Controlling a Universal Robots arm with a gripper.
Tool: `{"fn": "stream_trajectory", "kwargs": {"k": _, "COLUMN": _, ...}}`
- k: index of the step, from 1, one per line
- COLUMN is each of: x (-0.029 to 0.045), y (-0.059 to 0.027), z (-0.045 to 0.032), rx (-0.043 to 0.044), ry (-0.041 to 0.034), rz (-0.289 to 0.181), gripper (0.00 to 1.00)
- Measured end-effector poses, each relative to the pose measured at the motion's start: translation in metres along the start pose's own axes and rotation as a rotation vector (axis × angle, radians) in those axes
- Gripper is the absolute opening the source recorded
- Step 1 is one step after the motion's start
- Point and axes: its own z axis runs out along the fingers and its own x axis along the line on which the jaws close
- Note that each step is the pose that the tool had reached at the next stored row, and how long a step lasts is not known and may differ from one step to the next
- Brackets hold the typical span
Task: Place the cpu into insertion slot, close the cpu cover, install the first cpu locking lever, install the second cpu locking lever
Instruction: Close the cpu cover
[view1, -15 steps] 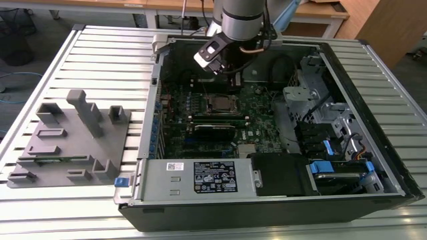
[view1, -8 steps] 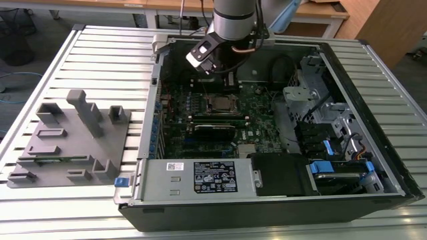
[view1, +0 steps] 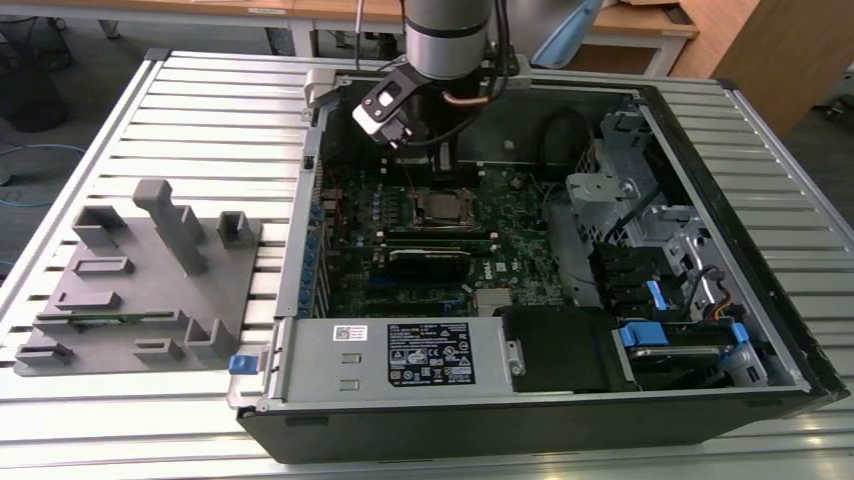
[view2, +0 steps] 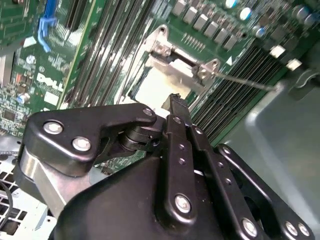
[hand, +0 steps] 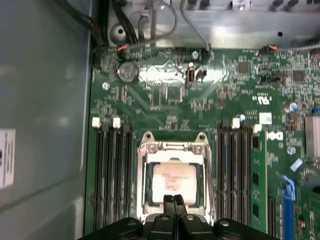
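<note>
The cpu (hand: 173, 181) lies flat in the insertion slot (hand: 146, 200), its pale silvery top showing through the cutout of the cpu cover (hand: 172, 147), which lies down around it. In the second wrist view the cpu (view2: 152, 89) and the cpu cover (view2: 172, 65) sit just beyond my fingertips. A thin locking lever (view2: 245, 81) sticks out from the socket's corner. My gripper (hand: 175, 199) hovers over the near edge of the socket, shut with nothing between its fingers (view2: 176, 107). In the exterior view the arm's wrist (view1: 394, 105) hangs above the socket (view1: 445, 207).
Long black memory slots (hand: 112, 175) flank the socket on both sides (hand: 235, 170). The open computer case (view1: 747, 200) holds drive bays, cables and a power supply (view1: 387, 355). A grey fixture plate (view1: 134, 290) lies on the slatted table at the exterior view's left.
</note>
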Motion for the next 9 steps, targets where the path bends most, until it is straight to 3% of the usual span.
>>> {"fn": "stream_trajectory", "kwargs": {"k": 9, "x": 0.0014, "y": -0.0185, "z": -0.001, "rx": -0.0088, "ry": -0.0024, "rz": 0.0, "gripper": 0.11}}
